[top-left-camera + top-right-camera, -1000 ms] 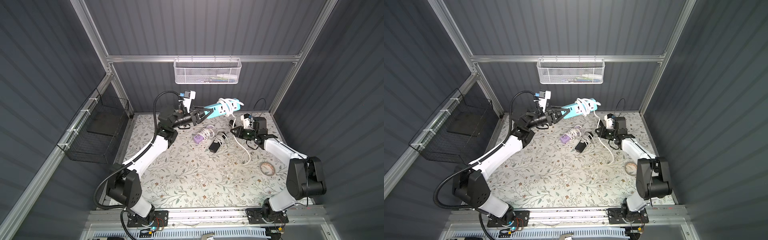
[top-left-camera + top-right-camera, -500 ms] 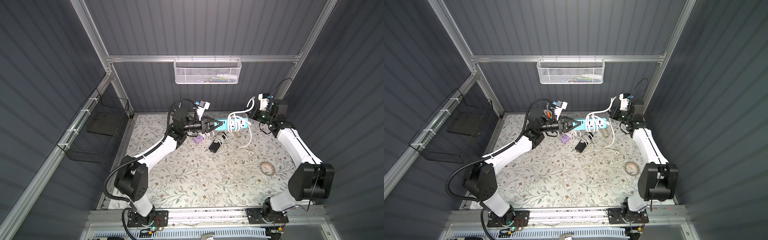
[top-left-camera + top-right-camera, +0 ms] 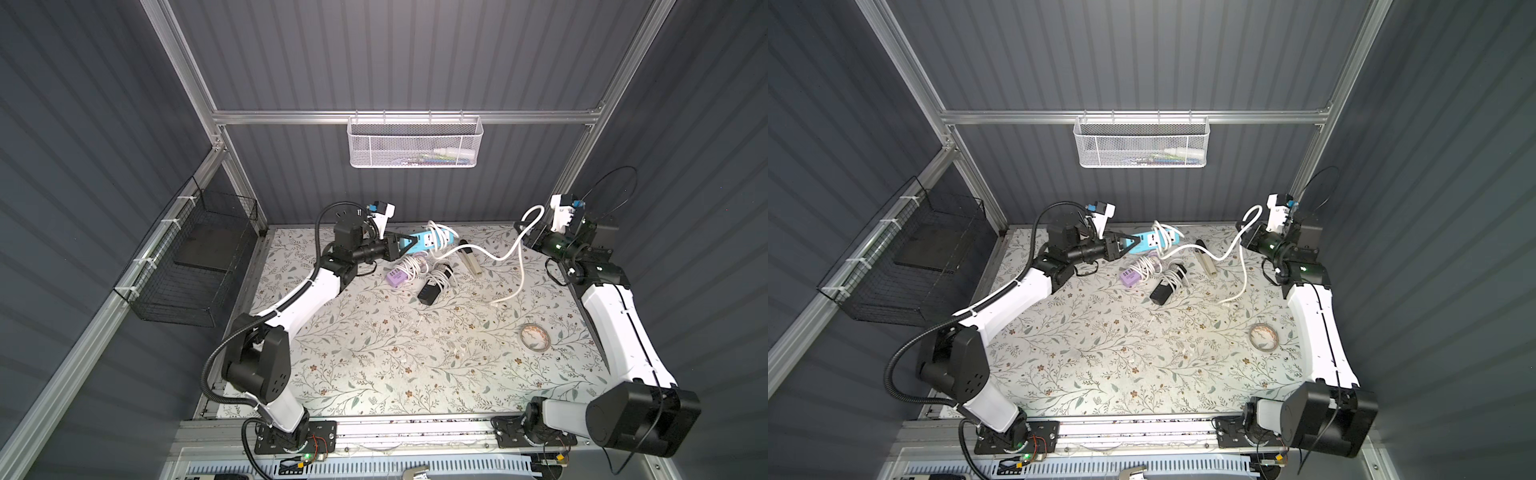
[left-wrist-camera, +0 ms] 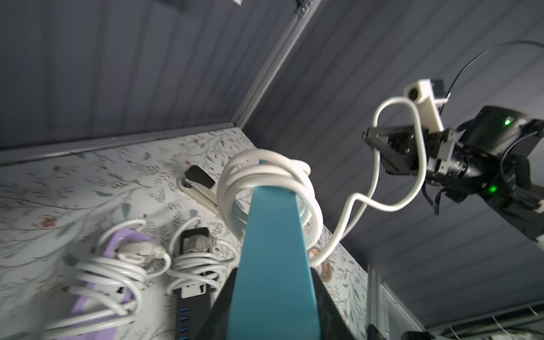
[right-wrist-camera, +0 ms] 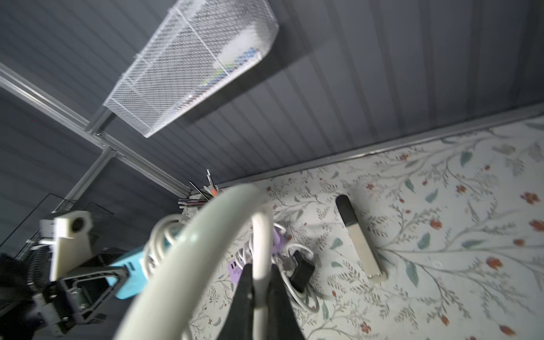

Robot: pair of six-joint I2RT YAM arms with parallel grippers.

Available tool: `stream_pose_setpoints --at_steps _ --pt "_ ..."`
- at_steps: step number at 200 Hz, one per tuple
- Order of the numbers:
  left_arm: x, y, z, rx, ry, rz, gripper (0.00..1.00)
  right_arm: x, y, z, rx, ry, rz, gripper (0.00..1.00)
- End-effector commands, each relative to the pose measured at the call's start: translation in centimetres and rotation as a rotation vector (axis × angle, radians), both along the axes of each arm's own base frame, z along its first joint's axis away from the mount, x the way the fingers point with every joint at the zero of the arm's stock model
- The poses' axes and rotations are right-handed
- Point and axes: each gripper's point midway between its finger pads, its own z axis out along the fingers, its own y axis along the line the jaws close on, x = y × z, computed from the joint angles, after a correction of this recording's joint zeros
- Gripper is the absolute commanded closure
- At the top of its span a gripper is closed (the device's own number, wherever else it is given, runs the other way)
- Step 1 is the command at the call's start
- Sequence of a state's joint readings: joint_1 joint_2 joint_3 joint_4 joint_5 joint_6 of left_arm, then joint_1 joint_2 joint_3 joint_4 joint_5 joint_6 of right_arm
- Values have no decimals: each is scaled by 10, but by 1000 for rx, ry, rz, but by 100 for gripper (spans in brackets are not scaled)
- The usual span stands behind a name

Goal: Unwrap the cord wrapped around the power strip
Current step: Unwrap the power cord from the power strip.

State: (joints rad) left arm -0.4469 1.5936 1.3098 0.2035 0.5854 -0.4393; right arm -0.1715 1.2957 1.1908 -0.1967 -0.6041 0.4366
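A teal power strip [image 3: 424, 242] [image 3: 1146, 243] hangs well above the mat near the rear wall, with my left gripper [image 3: 409, 245] [image 4: 272, 309] shut on its near end. A white cord [image 4: 265, 173] is looped several times around its far end. From those loops the cord [image 3: 490, 254] runs right to my right gripper [image 3: 524, 236] [image 5: 260, 273], which is raised at the rear right and shut on it. A loop of cord arches over that gripper. The cord's free end [image 3: 500, 302] lies on the mat.
Below the strip lie a purple power strip [image 3: 395, 277] and a black hub [image 3: 428, 293], each wrapped in white cord. A beige and black stapler [image 3: 470, 261] lies beside them, a tape roll [image 3: 534, 336] at the right. A white mesh basket [image 3: 413, 143] hangs on the rear wall, a black wire basket [image 3: 195, 257] at the left.
Over the second, my right gripper carried the cord from beside the strip up to the rear right. My left gripper lowered the strip, then drew it left, stretching out the cord.
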Motion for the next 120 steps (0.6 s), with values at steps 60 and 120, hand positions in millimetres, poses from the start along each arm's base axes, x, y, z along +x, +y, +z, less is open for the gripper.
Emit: stream_pose_setpoints --at_steps 60,120 --pt "-33 66 116 38 -433 248 100 4 -26 -123 -38 325 -125 100" --pt "-29 85 119 57 -454 335 100 3 -47 -190 -12 499 -210 100"
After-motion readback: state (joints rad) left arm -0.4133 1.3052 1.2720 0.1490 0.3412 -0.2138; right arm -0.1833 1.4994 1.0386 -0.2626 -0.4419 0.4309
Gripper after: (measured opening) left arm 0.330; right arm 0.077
